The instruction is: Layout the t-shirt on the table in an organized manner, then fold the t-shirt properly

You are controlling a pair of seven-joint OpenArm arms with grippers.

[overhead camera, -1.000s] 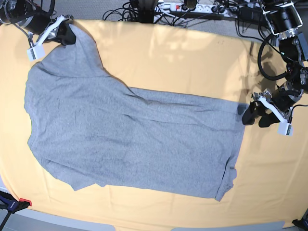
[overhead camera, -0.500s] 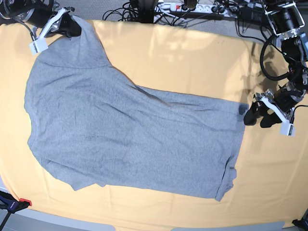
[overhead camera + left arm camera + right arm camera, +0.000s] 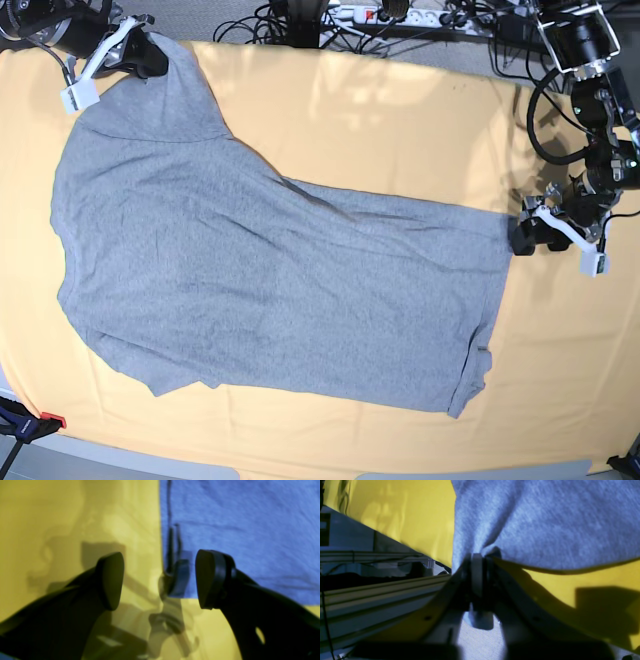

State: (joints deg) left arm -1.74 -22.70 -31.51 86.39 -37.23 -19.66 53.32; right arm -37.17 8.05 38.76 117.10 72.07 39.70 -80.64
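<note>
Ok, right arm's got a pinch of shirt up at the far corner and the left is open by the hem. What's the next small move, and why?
Probably bring the left gripper in over the corner of the t-shirt and close. Its jaws stand open just off that edge, holding nothing, while the right gripper is clamped on cloth at the table's far corner. With both corners held, the shirt can be stretched flat.

T-shirt (image 3: pixel 270 270): heather-grey knit cloth, matt, finely flecked, soft creases across its middle. Table (image 3: pixel 400 110): covered in smooth pale yellow-orange cloth, faint sheen in patches. Left pincer (image 3: pixel 160 580): fingers (image 3: pixel 111 580) of black plastic, smooth, slightly glossy. Right pincer (image 3: pixel 477 562): dark pads, pale matt arms.
</note>
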